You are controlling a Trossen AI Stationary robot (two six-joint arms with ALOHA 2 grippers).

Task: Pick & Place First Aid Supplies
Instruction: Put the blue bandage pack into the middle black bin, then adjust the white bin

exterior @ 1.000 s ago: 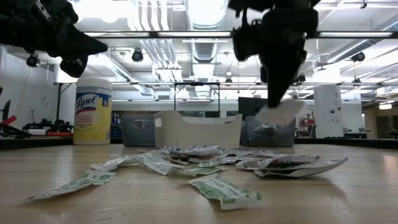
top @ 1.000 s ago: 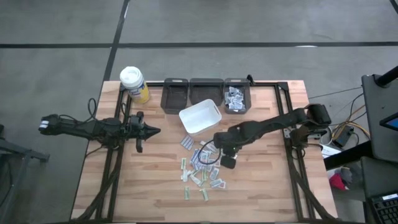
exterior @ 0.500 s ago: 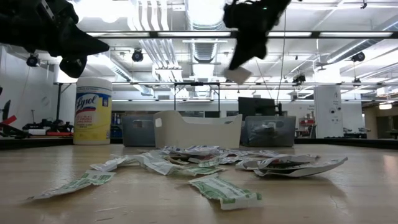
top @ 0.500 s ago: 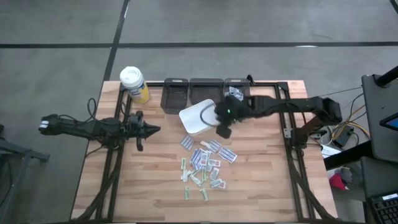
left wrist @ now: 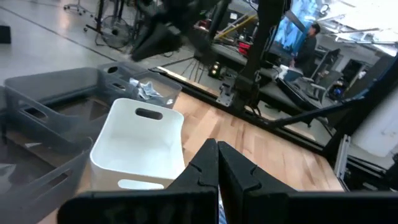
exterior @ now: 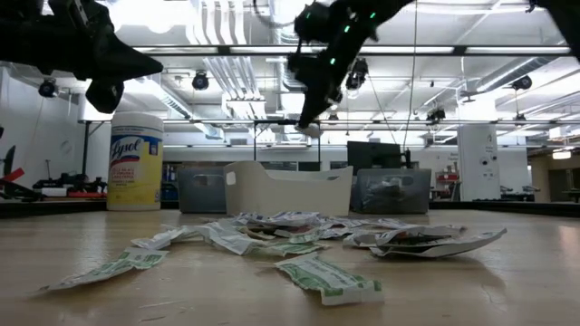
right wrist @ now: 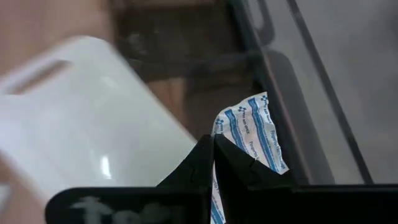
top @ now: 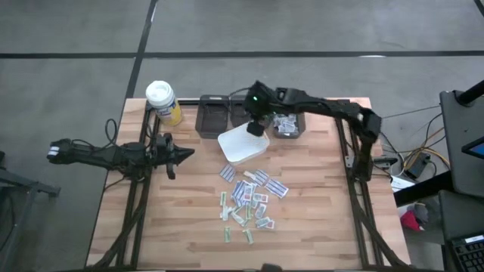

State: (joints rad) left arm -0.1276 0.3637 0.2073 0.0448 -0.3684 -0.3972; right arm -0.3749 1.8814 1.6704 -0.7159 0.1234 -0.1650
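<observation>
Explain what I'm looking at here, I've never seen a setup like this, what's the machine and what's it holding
Two dark robot arms work at a wooden table. One picture looks straight down, one looks level across the tabletop, and two come from cameras on the wrists. The right hand is shut on a white packet with blue print, lifted over a white tub and the grey bins behind it. The left hand waits, shut, at the table's left. More first aid packets lie scattered on the wood, and a yellow wipes canister stands at a back corner.

White packet [right wrist: 252,134] with blue print; white bin [top: 242,143].
</observation>
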